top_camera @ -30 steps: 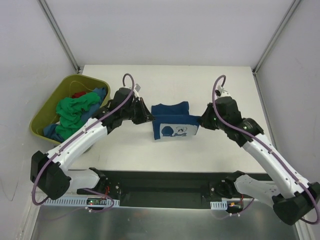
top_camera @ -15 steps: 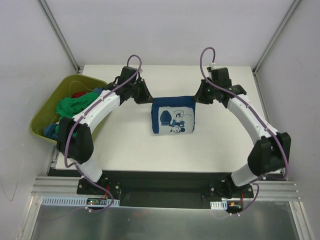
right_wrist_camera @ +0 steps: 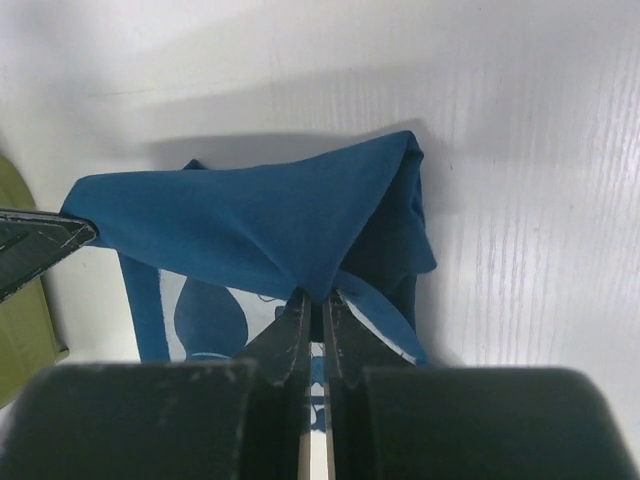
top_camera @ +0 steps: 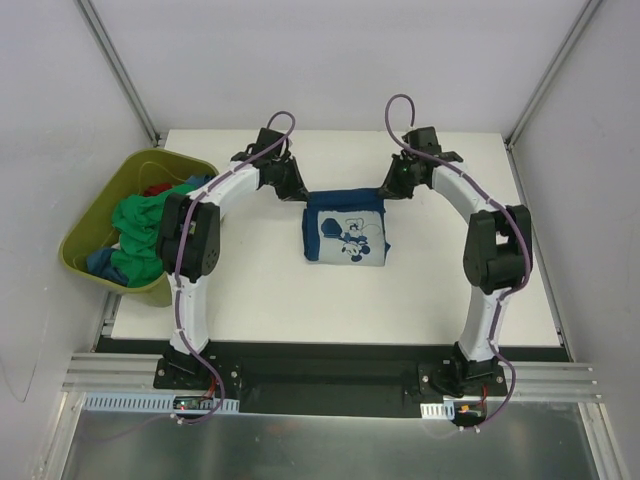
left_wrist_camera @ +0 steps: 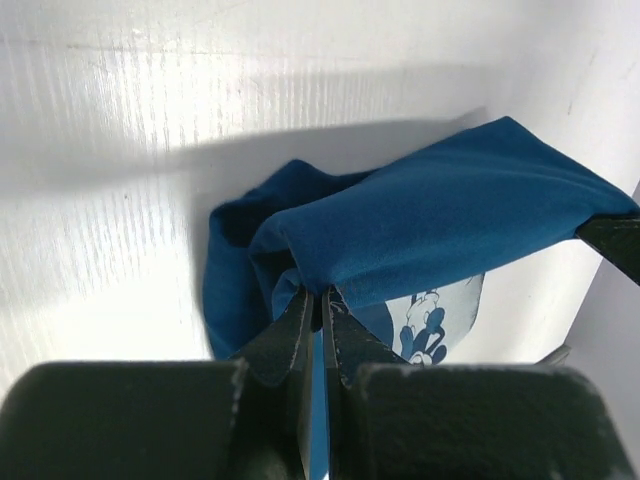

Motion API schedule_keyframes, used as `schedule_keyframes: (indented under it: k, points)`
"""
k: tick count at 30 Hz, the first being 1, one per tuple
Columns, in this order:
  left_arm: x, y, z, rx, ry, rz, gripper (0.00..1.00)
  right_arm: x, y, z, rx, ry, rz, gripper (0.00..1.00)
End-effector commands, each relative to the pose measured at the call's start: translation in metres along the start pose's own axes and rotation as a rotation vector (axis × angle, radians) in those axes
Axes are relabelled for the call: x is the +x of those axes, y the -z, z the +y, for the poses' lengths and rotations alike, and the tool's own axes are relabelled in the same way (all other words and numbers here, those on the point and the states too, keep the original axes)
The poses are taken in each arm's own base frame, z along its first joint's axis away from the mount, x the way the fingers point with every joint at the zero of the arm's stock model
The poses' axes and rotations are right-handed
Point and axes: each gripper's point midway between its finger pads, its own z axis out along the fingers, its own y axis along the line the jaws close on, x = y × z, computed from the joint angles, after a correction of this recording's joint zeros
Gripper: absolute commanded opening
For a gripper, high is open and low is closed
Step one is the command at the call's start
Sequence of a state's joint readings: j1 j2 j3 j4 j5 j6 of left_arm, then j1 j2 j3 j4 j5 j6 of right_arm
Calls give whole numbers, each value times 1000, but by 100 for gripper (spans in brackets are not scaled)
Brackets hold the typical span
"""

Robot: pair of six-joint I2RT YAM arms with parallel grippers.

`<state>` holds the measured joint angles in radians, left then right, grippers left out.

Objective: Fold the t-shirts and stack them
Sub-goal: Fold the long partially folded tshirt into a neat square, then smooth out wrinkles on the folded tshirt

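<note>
Two arms reach toward the far part of the white tabletop (top_camera: 260,290) in the top external view, meeting at either side of a navy Mickey Mouse t-shirt (top_camera: 345,228). The shirt lies folded near the middle of the frame, with its pale print (top_camera: 350,238) facing up. The left claw (top_camera: 300,192) is at its upper left corner and the right claw (top_camera: 388,190) at its upper right corner. From this height I cannot tell how the fingers stand. At the left edge of the frame sits an olive-green tub (top_camera: 88,222), which holds a crumpled green t-shirt (top_camera: 140,225), a scrap of red cloth (top_camera: 155,188) and some blue cloth (top_camera: 197,186).

From the left wrist camera, the left claw (left_wrist_camera: 318,300) is pinched tight on a fold of the navy Mickey Mouse t-shirt (left_wrist_camera: 440,220), its fingers pressed together with cloth between them. The held edge is lifted clear of the tabletop (left_wrist_camera: 100,150) and stretches taut toward the right edge of the frame. There the dark tip of the right claw (left_wrist_camera: 612,240) grips it. Part of the print (left_wrist_camera: 425,325) shows below the raised fold.

From the right wrist camera, the right claw (right_wrist_camera: 315,300) is likewise clamped on the navy Mickey Mouse t-shirt (right_wrist_camera: 260,220). The cloth spans to the left claw (right_wrist_camera: 35,245) at the left edge. The print (right_wrist_camera: 210,315) shows beneath, and the olive-green tub (right_wrist_camera: 20,310) is at lower left.
</note>
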<state>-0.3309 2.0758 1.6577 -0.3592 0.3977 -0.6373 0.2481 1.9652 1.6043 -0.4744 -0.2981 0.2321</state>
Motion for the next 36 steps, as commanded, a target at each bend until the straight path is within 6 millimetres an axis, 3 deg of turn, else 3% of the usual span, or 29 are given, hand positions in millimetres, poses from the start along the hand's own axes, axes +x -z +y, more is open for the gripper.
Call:
schedule_keyframes:
  k: [1,3,6,8,9,12,13,14,15,18,20,22,25,28,30,32,33,34,36]
  points:
    - [-14,-5,6,9,-8,6,0,-22,-14,5,-44,-18,-16,1]
    - [-16,-9,14,2,13,15,0,-24,-21,4,-48,-30,-5,4]
    - [-18,-6,15,2,20,12,14,-23,-29,3,-61,-45,25,21]
    - [-19,3,7,23,6,7,36,-30,-25,10,-82,-38,21,39]
    - [-21,8,2,36,1,2,43,-29,-23,12,-84,-35,28,41]
    - [-21,29,-17,78,-21,-18,65,-35,6,28,-118,-10,-12,57]
    - [-21,36,-23,89,-29,-26,68,-28,9,28,-116,-4,-6,75]
    - [-18,48,-32,105,-43,-39,95,-26,16,31,-120,3,-12,94]
    - [-12,54,-41,118,-61,-39,99,-28,31,38,-134,16,-37,97]
    - [9,75,-66,163,-117,-38,99,-12,44,47,-154,36,-33,97]
    - [37,84,-87,202,-168,-2,99,3,45,54,-188,31,3,97]
    - [66,82,-102,225,-214,42,99,5,44,63,-225,27,9,97]
    - [99,74,-108,235,-238,109,99,6,35,76,-279,7,33,97]
    - [131,57,-106,238,-229,207,99,-1,20,89,-327,-8,45,97]
    - [141,41,-92,210,-202,247,99,-1,-4,85,-321,-32,81,97]
    - [150,26,-73,163,-181,276,99,-14,-12,92,-335,-39,70,97]
    - [153,23,-67,152,-177,288,99,-10,-31,84,-316,-58,99,97]
    - [162,16,-56,131,-166,318,99,-19,-34,87,-321,-61,85,97]
    - [170,11,-44,112,-160,346,99,-15,-57,76,-293,-84,110,97]
